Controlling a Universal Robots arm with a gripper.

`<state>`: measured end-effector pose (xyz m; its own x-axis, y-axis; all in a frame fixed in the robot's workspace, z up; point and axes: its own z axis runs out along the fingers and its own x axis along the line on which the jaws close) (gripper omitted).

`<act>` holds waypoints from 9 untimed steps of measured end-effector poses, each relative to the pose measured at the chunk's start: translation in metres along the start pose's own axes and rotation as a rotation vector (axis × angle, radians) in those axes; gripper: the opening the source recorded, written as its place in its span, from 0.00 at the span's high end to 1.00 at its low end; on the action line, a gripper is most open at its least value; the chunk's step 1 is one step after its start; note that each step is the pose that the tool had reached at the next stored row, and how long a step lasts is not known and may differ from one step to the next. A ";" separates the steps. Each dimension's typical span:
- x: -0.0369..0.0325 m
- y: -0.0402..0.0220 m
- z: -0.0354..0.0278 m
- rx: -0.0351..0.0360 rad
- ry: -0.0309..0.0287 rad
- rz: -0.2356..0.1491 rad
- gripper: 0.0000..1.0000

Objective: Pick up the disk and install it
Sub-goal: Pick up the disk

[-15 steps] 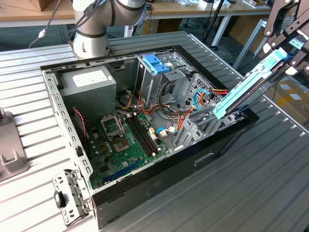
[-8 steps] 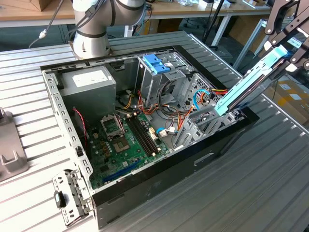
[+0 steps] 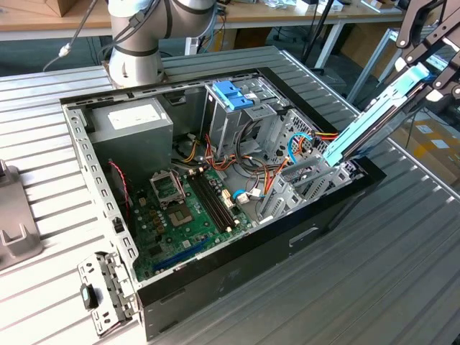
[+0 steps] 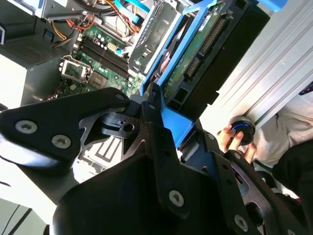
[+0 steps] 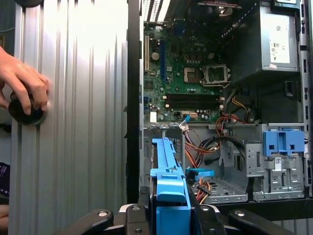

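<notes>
The disk (image 3: pixel 374 115), a dark drive in a light blue carrier, hangs steeply tilted over the exterior view's right side of the open computer case (image 3: pixel 79 136). Its lower end reaches down to the grey drive cage (image 3: pixel 305 180) by the case wall. My gripper (image 3: pixel 431 68) is shut on the disk's upper end. In the first wrist view the blue carrier (image 5: pixel 168 186) rises between the black fingers (image 5: pixel 132 215), pointing toward the cage (image 5: pixel 161 134). The second wrist view shows the disk (image 4: pixel 195 54) edge-on beyond the gripper (image 4: pixel 156 112).
Inside the case lie a green motherboard (image 3: pixel 187 208), a grey power supply (image 3: pixel 133 122), loose cables (image 3: pixel 251 169) and a darker blue latch piece (image 3: pixel 233 93) on a metal cage. The arm's base (image 3: pixel 136 43) stands behind. A person's hand (image 5: pixel 22 81) rests on a black knob (image 5: pixel 24 112) on the ribbed table.
</notes>
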<state>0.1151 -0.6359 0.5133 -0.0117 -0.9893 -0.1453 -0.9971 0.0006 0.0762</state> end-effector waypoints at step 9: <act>-0.0059 -0.0216 0.0003 -0.0011 0.0000 0.000 0.63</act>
<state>0.1367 -0.6300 0.5123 -0.0118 -0.9893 -0.1453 -0.9970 0.0006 0.0773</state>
